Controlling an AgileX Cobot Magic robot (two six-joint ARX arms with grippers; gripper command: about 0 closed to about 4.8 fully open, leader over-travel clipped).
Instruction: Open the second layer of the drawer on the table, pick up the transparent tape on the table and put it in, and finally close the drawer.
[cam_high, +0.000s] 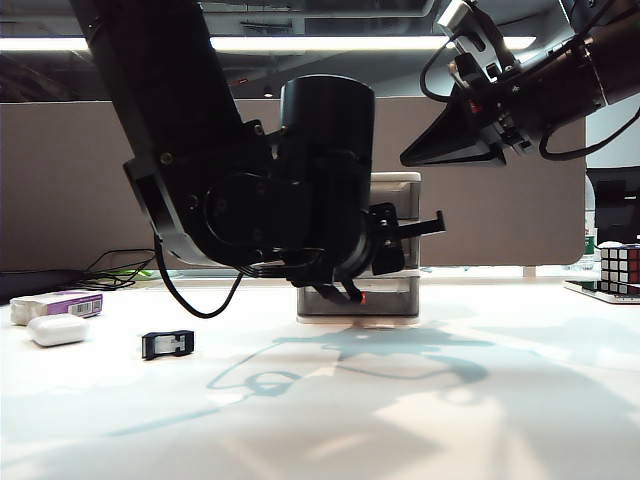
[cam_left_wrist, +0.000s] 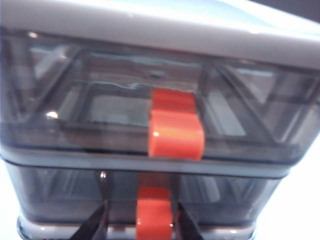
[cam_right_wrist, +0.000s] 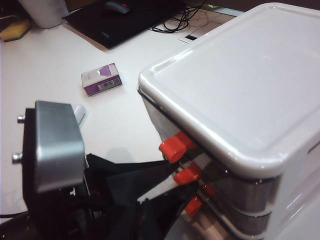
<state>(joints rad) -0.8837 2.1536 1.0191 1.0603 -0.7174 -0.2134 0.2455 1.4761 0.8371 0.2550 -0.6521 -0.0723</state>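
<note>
White-framed three-tier drawer unit (cam_high: 395, 250) stands mid-table; left gripper (cam_left_wrist: 139, 220) fingers straddle a lower red-orange tab (cam_left_wrist: 154, 215), apart. Black tape dispenser (cam_high: 167, 344) lies left. Right gripper (cam_high: 455, 150) hovers above, empty, whether open or closed unclear.

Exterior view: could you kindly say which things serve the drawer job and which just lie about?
Job: tape dispenser, drawer unit, second drawer, left hand at its tab, right hand high above unit.
Idle: purple-and-white box, white case, Rubik's cube.
</note>
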